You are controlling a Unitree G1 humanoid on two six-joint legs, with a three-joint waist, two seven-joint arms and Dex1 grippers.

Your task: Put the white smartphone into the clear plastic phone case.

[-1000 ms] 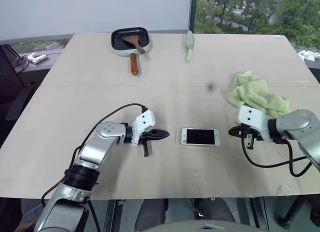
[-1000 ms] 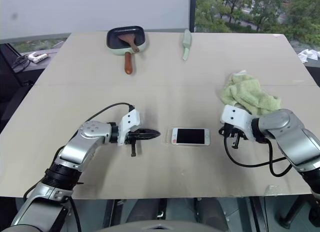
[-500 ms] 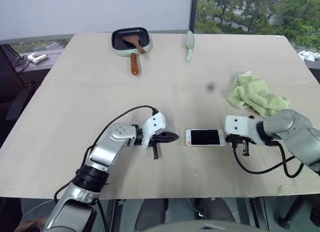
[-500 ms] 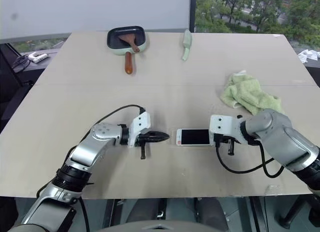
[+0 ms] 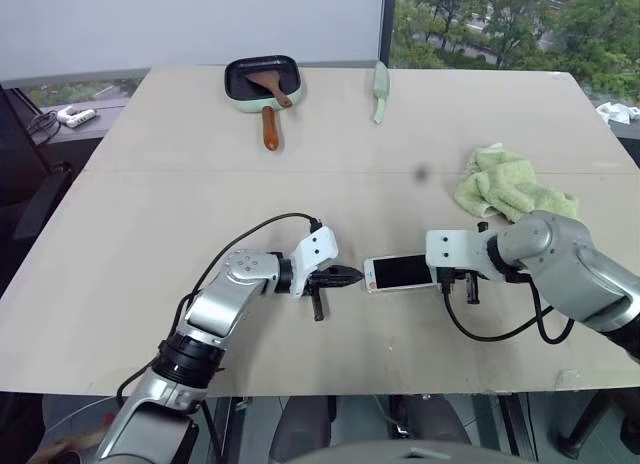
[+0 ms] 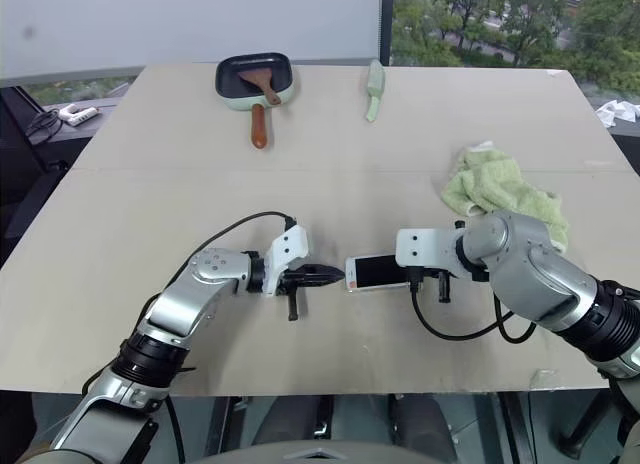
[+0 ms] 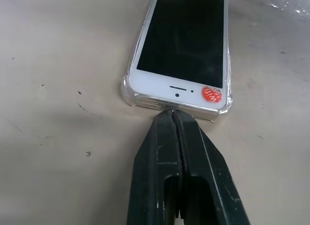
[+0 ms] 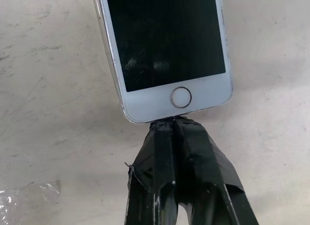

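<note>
The pale desk (image 5: 150, 214) carries everything. Beyond the right pincer lies a crumpled green cloth (image 5: 508, 189), and well beyond both pincers, at the desk's far edge, sit a dark square pan (image 5: 261, 81) with a wooden-handled spatula in it and a pale green utensil (image 5: 379, 88). The white smartphone (image 5: 400, 273) lies flat, screen up, between the two pincers, and the left wrist view shows the clear plastic phone case (image 7: 130, 91) wrapped around the end with the reddish mark. The left pincer (image 5: 351, 276) has its black fingers pressed together, empty, with the tips touching that cased end. The right pincer (image 8: 174, 125), fingers likewise pressed together and holding nothing, meets the opposite end, by the round home button (image 8: 181, 97).
</note>
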